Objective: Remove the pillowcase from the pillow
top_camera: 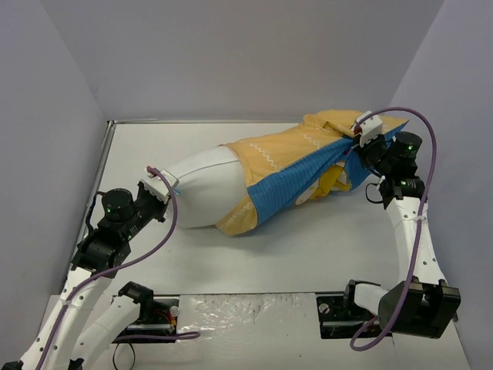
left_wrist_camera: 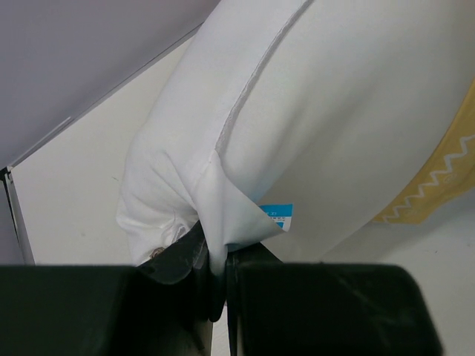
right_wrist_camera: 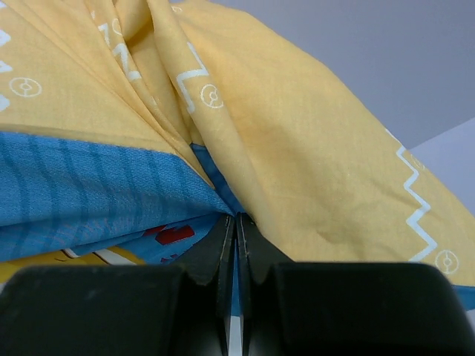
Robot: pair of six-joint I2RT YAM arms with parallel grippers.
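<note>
The white pillow [top_camera: 204, 189] is held up over the table, its left half bare. Over its right half sits the pillowcase [top_camera: 296, 166], blue-striped with a mustard zigzag reverse. My left gripper [top_camera: 163, 187] is shut on the pillow's left corner; in the left wrist view white fabric [left_wrist_camera: 223, 141] is pinched between the jaws of that left gripper [left_wrist_camera: 217, 256], beside a small blue tag [left_wrist_camera: 279, 216]. My right gripper [top_camera: 356, 139] is shut on the pillowcase's far right end. In the right wrist view that right gripper [right_wrist_camera: 236, 221] pinches the blue and yellow pillowcase cloth [right_wrist_camera: 282, 141].
Grey walls [top_camera: 231, 54] enclose the white table [top_camera: 308, 247] on three sides. A metal rim [top_camera: 104, 154] runs along the table's left edge. The arm bases [top_camera: 254, 316] sit at the near edge.
</note>
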